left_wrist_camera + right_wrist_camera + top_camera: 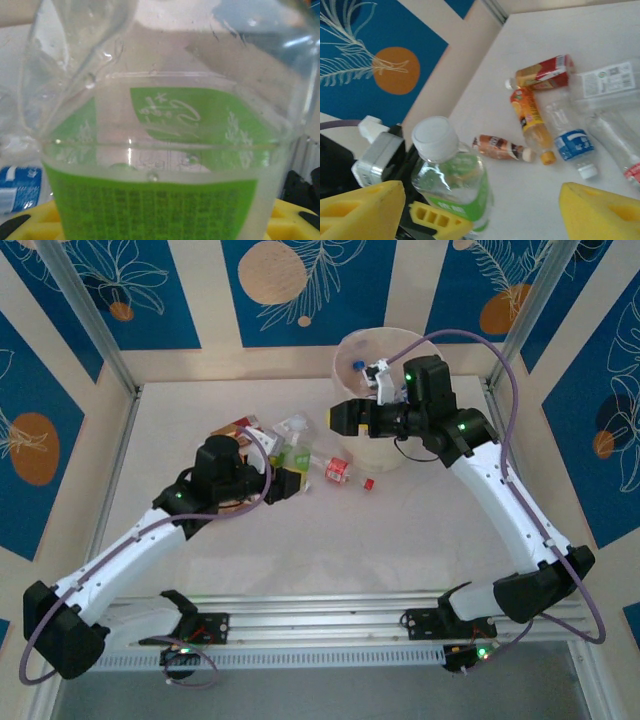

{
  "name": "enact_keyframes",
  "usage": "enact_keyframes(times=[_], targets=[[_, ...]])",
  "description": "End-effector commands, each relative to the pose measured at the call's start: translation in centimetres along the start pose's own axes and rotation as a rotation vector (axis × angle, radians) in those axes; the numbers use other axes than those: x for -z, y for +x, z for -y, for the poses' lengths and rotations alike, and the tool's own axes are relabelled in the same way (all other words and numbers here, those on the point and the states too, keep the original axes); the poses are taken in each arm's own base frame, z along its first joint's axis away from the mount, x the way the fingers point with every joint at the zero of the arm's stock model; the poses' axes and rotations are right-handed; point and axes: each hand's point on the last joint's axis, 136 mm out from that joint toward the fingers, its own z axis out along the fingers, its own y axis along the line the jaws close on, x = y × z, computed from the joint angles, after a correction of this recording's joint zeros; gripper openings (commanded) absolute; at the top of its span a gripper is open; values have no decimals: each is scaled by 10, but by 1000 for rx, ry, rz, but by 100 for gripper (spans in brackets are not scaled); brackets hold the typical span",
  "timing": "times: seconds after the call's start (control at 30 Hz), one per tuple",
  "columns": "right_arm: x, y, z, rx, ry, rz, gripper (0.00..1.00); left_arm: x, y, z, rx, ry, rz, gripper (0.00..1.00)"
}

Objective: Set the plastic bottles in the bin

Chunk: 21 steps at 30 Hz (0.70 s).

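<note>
- The left gripper (290, 483) is closed around the lower part of a white-capped, green-labelled bottle (457, 195).
- The other plastic bottles (335, 470) lie scattered mid-desk (400, 530), just left of the bin.
- The right gripper (338, 418) gapes wide and empty, against the front of the bin (355, 337) at the far side.

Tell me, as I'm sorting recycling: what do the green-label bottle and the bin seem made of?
Green-label bottle: clear, glossy thin plastic, judging by its see-through wall and bright highlights; its white cap looks like opaque matte plastic. Bin: probably smooth off-white plastic, going by its even, seamless wall, though that is less certain.
</note>
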Motion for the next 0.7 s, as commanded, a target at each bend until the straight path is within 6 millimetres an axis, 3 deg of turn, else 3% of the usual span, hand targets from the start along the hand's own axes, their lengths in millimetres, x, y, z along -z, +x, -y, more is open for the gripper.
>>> enact_keyframes(times=[0.0,0.67], targets=[[-6,2,-21,37,-101,-23,76,-2,-29,27,-54,135,86,46],[-45,1,-42,130,-136,-98,59,-6,-35,45,-49,250,98,46]])
